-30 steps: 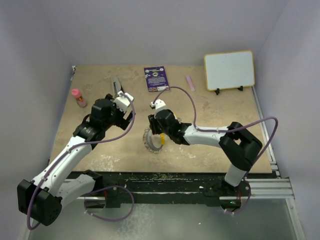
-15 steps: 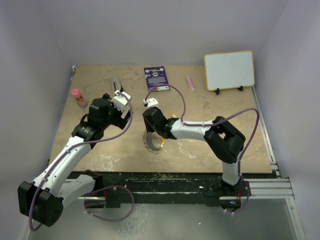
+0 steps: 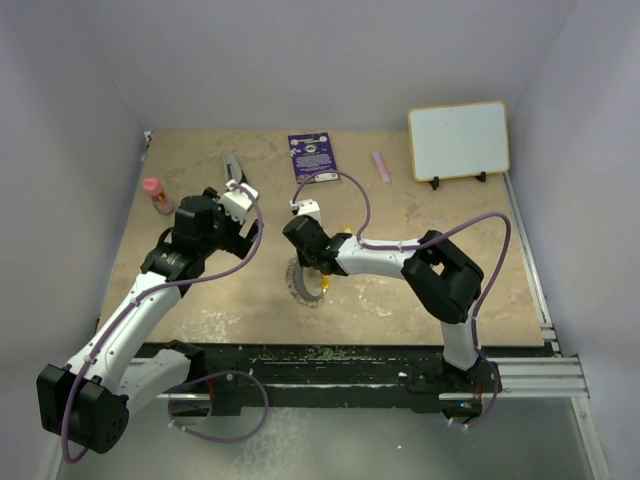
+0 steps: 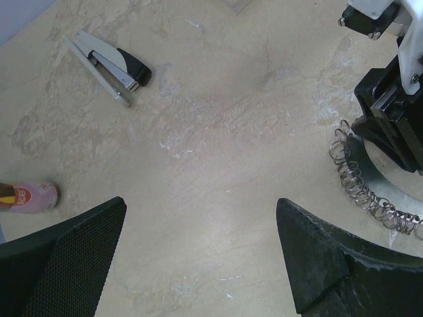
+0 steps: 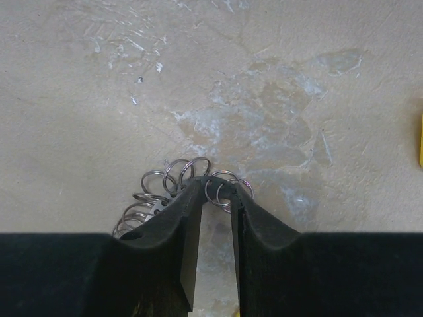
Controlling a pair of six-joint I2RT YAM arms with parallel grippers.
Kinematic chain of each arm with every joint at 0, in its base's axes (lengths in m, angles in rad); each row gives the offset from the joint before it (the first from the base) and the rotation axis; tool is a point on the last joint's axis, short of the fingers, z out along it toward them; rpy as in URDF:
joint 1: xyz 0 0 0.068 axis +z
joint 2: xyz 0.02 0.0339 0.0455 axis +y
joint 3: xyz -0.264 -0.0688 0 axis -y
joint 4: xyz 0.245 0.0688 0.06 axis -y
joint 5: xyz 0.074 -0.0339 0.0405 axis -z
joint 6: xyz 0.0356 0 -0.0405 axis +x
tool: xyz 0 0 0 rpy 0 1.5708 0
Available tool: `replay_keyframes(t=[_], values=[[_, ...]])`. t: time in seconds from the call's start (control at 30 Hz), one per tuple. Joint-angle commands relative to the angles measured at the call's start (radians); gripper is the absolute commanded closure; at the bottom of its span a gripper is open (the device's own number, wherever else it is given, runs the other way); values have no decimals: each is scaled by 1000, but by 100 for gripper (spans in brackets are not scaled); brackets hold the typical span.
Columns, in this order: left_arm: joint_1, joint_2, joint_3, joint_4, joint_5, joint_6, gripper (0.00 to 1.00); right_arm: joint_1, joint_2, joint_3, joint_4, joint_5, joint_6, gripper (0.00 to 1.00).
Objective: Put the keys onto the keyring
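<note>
The keyring [image 5: 158,188], a loop strung with small silvery rings, lies on the tan table [image 3: 420,210] at mid-table [image 3: 299,286]; it also shows at the right of the left wrist view [image 4: 360,193]. My right gripper [image 5: 216,191] points down on its top arc, jaws narrow but still apart, a couple of small rings between the tips. A key's yellow head [image 3: 327,284] peeks out beside the ring, and a yellow sliver [image 5: 421,139] sits at the right wrist view's edge. My left gripper [image 4: 201,208] hovers left of the ring [image 3: 245,228], wide open and empty.
A grey-and-black stapler [image 3: 234,170] [image 4: 109,59] lies at the back left. A pink bottle [image 3: 156,195] [image 4: 30,196] stands near the left wall. A purple card [image 3: 313,157], a pink stick [image 3: 381,165] and a whiteboard [image 3: 459,140] sit along the back.
My right gripper has shifted left over the keyring and its jaws have narrowed around the ring's top arc. The left arm has barely moved.
</note>
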Motion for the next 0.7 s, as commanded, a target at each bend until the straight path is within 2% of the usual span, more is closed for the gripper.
replay_keyframes(t=[0.0, 0.17, 0.5, 0.67], values=[[11, -22, 1, 16, 28, 5, 2, 2, -15, 21, -30, 48, 30, 72], [16, -24, 0, 15, 36, 6, 2, 2, -35, 11, 2, 63, 29, 73], [18, -25, 1, 10, 45, 6, 2, 5, 22, 136, -45, 21, 33, 61], [21, -26, -1, 10, 55, 6, 2, 9, 52, 157, -40, 17, 45, 59]])
